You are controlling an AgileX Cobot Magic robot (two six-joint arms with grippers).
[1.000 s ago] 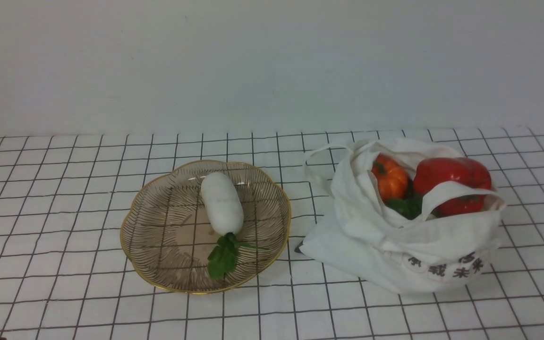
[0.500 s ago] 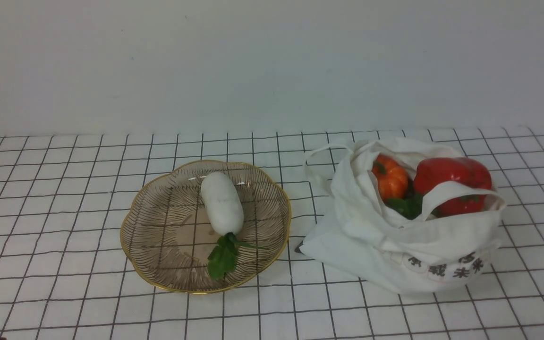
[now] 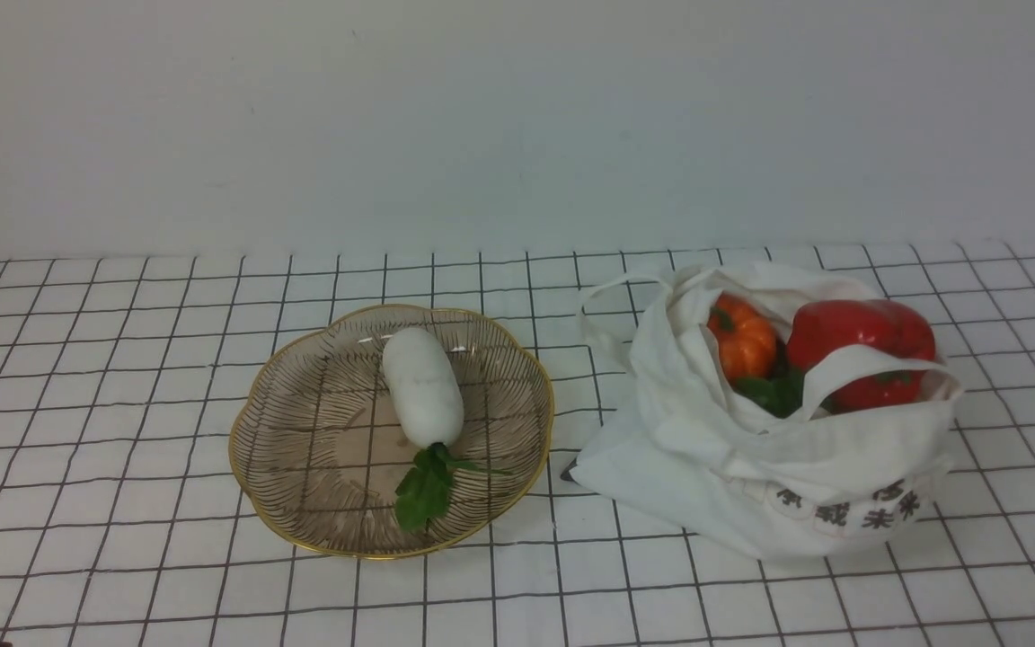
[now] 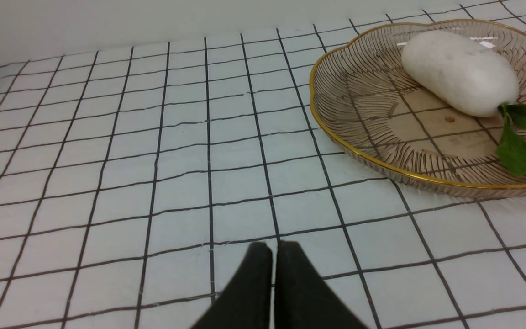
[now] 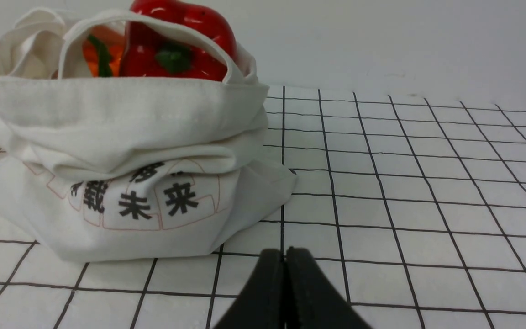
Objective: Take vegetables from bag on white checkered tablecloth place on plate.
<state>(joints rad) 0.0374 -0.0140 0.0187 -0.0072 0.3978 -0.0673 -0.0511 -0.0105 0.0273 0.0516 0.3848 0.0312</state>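
Your right gripper [image 5: 284, 256] is closed and empty; your left [image 4: 267, 251] is nearly closed, also empty. Ahead of the right, apart from it, the white bag [image 3: 805, 467] holds a glossy red pepper [image 3: 861, 341] and a ribbed orange pumpkin [image 3: 740, 339]. Left of the bag, a smooth white radish [image 3: 423, 386] with green leaves lies on the plate [image 3: 338, 467].

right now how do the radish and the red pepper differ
The radish is white and oblong; the red pepper is glossy red and blockier.
The radish lies on the plate; the red pepper sits in the bag, partly behind a handle.
Both show some green.
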